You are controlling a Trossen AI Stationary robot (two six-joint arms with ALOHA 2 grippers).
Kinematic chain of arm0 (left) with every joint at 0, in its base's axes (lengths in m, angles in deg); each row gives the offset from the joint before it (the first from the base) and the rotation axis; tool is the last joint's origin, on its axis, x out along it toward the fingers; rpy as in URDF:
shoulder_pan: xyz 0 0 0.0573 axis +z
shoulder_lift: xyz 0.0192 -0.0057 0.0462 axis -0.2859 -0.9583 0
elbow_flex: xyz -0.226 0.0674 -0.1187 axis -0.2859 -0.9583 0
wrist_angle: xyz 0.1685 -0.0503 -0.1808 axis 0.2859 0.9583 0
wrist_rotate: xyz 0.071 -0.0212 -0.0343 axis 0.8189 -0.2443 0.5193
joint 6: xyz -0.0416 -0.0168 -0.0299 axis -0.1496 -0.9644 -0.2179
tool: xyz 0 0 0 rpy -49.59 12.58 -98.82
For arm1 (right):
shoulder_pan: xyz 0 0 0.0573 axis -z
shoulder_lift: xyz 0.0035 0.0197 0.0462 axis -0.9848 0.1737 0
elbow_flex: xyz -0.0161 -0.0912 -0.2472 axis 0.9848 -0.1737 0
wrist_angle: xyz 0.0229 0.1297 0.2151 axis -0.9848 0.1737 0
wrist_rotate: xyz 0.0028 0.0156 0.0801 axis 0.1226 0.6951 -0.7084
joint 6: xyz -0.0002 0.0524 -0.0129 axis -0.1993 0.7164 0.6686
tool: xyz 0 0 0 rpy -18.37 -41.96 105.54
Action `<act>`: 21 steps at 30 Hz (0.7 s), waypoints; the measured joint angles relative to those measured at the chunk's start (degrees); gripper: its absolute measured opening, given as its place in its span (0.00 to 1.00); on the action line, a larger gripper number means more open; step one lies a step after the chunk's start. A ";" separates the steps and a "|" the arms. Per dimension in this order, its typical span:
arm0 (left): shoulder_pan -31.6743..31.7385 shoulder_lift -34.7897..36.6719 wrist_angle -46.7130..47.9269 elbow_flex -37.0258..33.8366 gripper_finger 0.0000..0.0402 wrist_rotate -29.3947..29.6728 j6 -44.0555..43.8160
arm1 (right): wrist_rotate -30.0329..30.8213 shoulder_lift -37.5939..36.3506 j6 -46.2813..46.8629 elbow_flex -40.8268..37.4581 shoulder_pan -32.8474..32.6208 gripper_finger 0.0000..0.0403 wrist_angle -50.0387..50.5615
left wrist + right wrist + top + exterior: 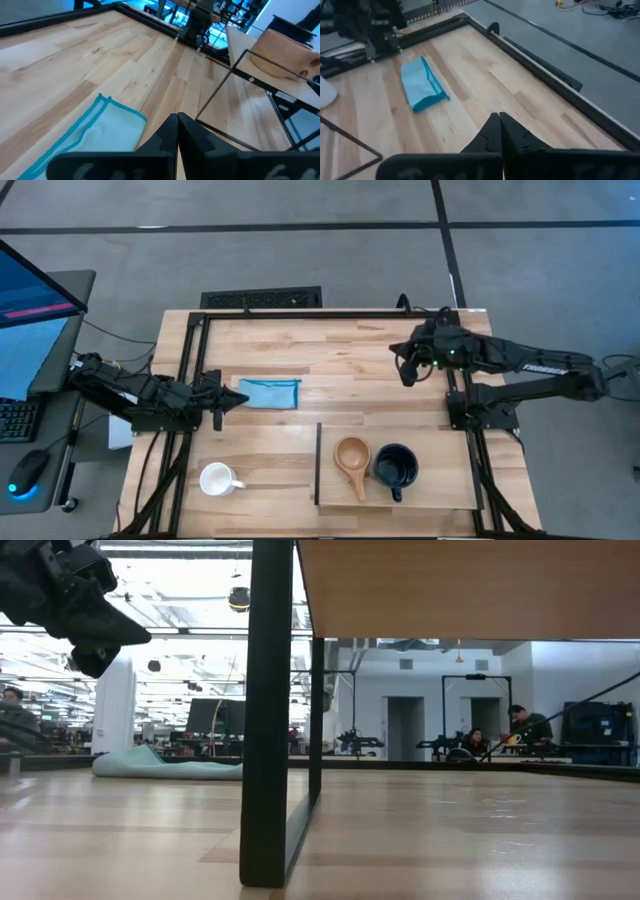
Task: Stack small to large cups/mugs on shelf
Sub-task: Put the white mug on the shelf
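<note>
Left jaws: my left gripper [177, 131] has its two dark fingers pressed together with nothing between them; it hangs above the planked tabletop [340, 370] at the near end of the folded blue cloth [270, 393].
Right jaws: my right gripper [498, 131] is likewise closed on nothing, held over the far right part of the table, well apart from every cup.
Cups placed: the tan wooden handled cup [353, 458] and the glossy black mug [396, 466] stand just beside each other on the flat light-wood shelf board with the dark edge strip [440, 485].
Cup left: the white handled mug [218, 479] sits alone on the tabletop, left of the shelf and near the front edge, handle pointing toward the shelf.
Step in hand: I judge it to be fetching the white mug with the left arm, which is the nearer one.
How I would do it well: spread the fingers before descending, come over the rim on the side away from the handle, pinch the wall firmly, lift clear of the shelf's raised edge, then set it down square.
Risk: glazed ceramic may slip in a shallow pinch.
Order: which cup is largest I cannot judge with confidence from above.
</note>
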 joint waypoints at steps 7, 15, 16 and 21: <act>-0.01 0.00 -0.37 0.00 0.00 0.70 0.05 | -2.11 -4.59 -1.22 -9.59 -0.02 0.02 -11.69; 0.00 0.00 -0.40 0.00 0.00 1.14 0.05 | -2.21 -15.07 0.74 -18.04 -0.01 0.02 -17.09; -0.01 0.00 -0.40 0.00 0.00 1.30 0.05 | -2.10 -16.49 0.74 -19.01 0.04 0.02 -18.08; 0.00 0.00 -0.40 0.00 0.00 1.43 0.05 | -1.95 -23.25 0.76 -23.28 2.21 0.02 -19.24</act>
